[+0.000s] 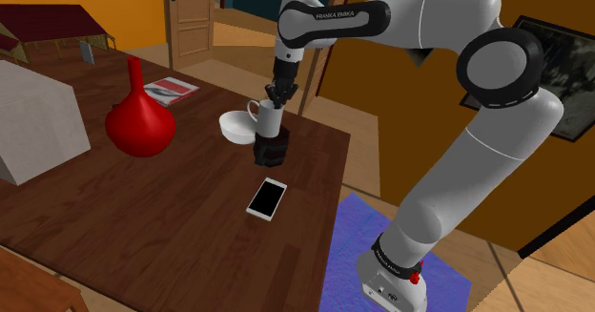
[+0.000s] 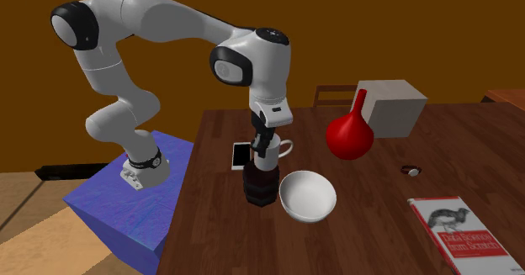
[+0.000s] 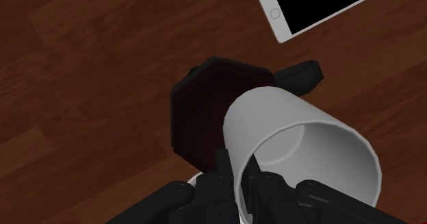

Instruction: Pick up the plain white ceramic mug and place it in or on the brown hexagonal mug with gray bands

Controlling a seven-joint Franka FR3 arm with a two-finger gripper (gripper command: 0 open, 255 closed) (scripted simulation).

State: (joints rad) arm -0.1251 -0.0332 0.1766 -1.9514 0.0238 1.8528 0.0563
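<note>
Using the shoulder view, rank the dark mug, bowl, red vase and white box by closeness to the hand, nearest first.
1. The dark mug, right under the hand and the white mug it grips.
2. The bowl, just left of the dark mug.
3. The red vase, mid-table, farther left.
4. The white box, at the view's left edge.
</note>
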